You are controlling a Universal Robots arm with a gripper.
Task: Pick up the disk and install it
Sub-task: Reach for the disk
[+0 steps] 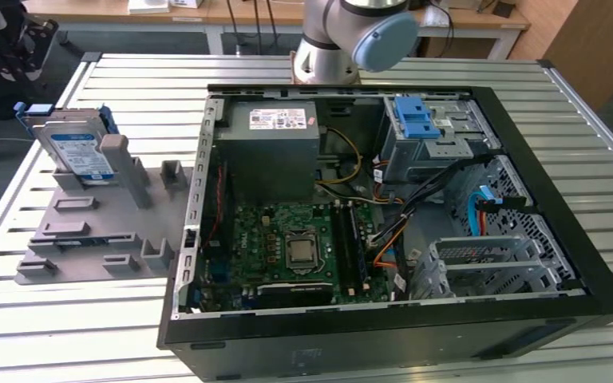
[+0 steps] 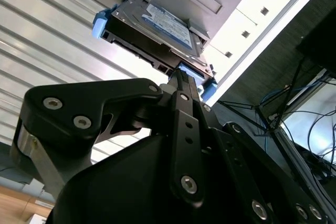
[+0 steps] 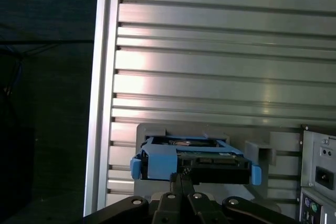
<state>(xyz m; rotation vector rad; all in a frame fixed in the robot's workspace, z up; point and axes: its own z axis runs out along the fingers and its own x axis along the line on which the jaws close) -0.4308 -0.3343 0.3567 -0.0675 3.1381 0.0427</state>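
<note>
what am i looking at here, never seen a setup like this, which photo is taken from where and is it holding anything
This is a robot arm standing at the far end of a slatted metal table. The exterior view comes from a camera off the arm that looks down on the whole scene. The two wrist views come from cameras riding on the arm, so the dark metal links in them are its end effector, the part that grasps. On the table lies an open computer case, boards and cables exposed. To the exterior view's left of it sits a grey holder, and the disk, silver in a blue frame, stands upright in it. The end effector is shut and holds nothing; in both wrist views the disk lies ahead of it, ungripped.
</note>
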